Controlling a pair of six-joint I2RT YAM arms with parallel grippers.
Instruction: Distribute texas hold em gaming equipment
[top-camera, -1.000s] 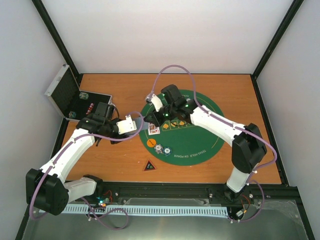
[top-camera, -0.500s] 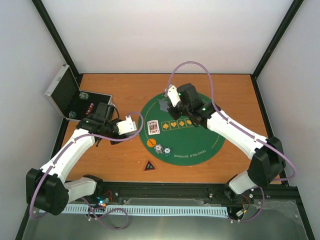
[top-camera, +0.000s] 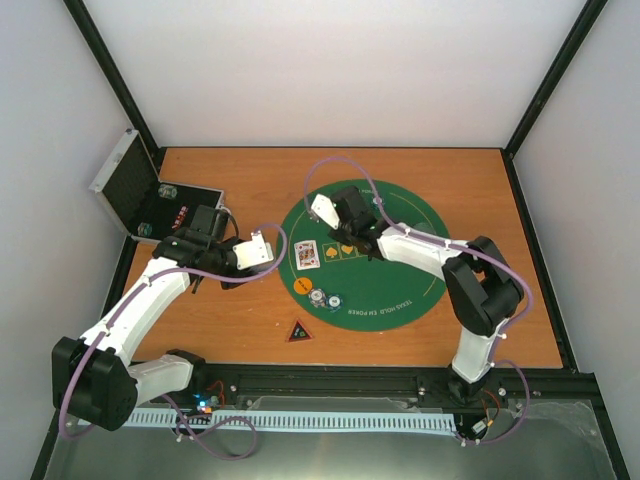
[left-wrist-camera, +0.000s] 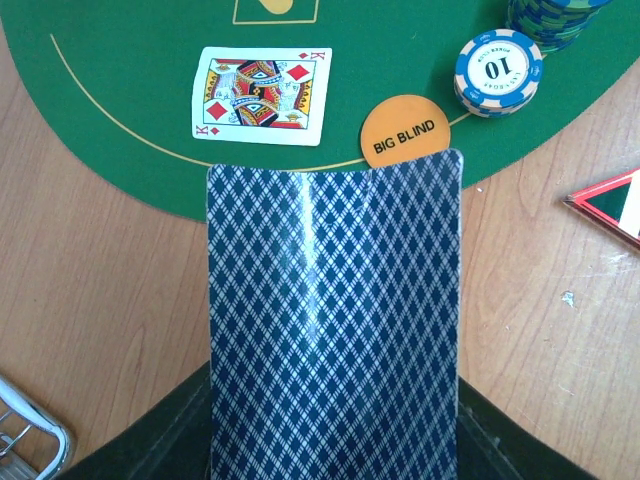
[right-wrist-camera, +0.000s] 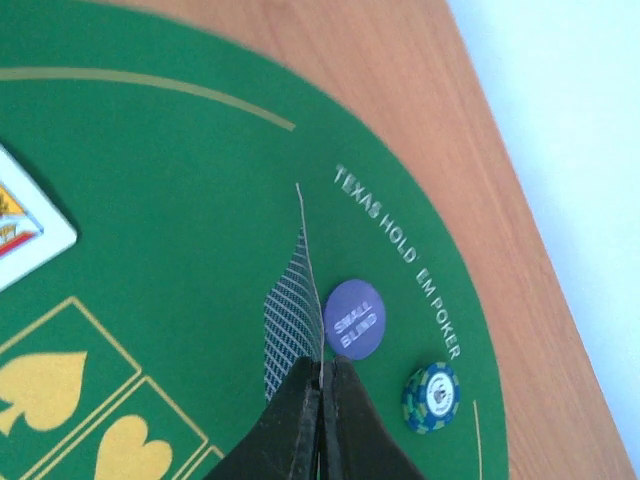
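Green felt mat (top-camera: 400, 285) beneath: only the right wrist view showed right fingers (right-wrist-camera: 300, 425) pinching a thin card (right-wrist-camera: 283, 320); left fingers (left-wrist-camera: 175, 440) clamped a lattice-backed deck (left-wrist-camera: 335, 330).

Two arms stand at the bench's (top-camera: 230, 330) near edge, with one claw each: left claw (top-camera: 256, 250), right claw (right-wrist-camera: 321, 372). One round green mat (top-camera: 400, 290).

Three cards can be counted:
- one face-up king (left-wrist-camera: 262, 96)
- one edge-on card (right-wrist-camera: 300, 250) in the right claw
- one blue-backed card (left-wrist-camera: 335, 320) in the left claw; any beneath it cannot be counted

Two lettered discs: one orange disc (left-wrist-camera: 405, 138), one purple disc (right-wrist-camera: 354, 318).

Two chip stacks: blue-white stack (left-wrist-camera: 497, 72), green-blue stack (left-wrist-camera: 550, 18). One lone green chip (right-wrist-camera: 432, 396).

One triangle (left-wrist-camera: 610, 200).

One open case (top-camera: 125, 175) at the far-left corner.
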